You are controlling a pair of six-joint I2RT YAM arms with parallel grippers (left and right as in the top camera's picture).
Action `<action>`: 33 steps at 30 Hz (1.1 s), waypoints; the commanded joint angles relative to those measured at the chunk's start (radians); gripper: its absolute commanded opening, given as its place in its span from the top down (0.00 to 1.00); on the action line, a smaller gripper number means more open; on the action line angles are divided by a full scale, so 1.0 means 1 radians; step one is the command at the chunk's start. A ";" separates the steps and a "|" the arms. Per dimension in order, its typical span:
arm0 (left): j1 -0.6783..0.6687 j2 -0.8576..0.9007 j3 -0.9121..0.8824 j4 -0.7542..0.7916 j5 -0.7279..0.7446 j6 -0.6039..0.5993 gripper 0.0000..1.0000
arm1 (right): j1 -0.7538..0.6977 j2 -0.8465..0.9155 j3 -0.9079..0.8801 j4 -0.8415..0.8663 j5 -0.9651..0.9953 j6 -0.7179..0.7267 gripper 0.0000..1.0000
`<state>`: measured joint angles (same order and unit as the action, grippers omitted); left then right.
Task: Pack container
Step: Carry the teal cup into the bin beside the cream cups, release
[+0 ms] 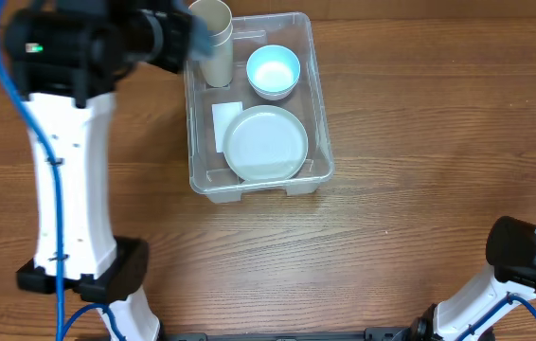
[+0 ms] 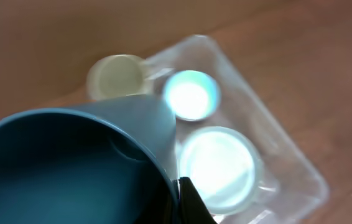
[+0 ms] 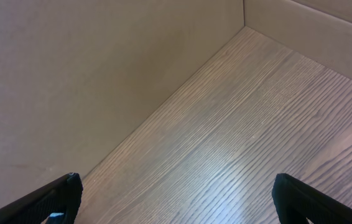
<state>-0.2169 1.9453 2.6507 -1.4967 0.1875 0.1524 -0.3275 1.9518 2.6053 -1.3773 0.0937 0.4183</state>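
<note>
The clear plastic container [image 1: 318, 85] sits at the back middle of the table. Inside it are a beige cup [image 1: 214, 24] upright in the back left corner, a light blue bowl [image 1: 273, 71], a white plate [image 1: 265, 143] and a white label [image 1: 225, 116]. My left gripper [image 1: 175, 38] is shut on the rim of a blue cup [image 1: 199, 40], held at the container's back left edge. In the left wrist view the blue cup [image 2: 70, 165] fills the foreground above the container [image 2: 288, 155], beside the gripper finger [image 2: 178, 196]. My right gripper [image 3: 176, 186] is open and empty over bare table.
The left arm's white link [image 1: 64, 170] stretches along the table's left side. The right arm's base [image 1: 524, 256] sits at the front right. A cardboard wall [image 3: 101, 74] borders the table by the right gripper.
</note>
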 commanded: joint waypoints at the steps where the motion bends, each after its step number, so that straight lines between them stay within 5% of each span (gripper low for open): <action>1: -0.109 0.050 0.000 -0.010 -0.063 0.005 0.96 | -0.002 -0.011 0.005 0.005 0.010 0.003 0.00; 14: -0.157 0.298 0.000 -0.071 -0.268 -0.041 0.96 | -0.002 -0.011 0.005 0.005 0.010 0.003 0.00; 33: -0.127 0.503 -0.006 -0.062 -0.323 -0.056 0.92 | -0.002 -0.011 0.005 0.005 0.010 0.003 0.00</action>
<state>-0.3523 2.4065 2.6488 -1.5494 -0.1020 0.1101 -0.3275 1.9518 2.6053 -1.3773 0.0933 0.4187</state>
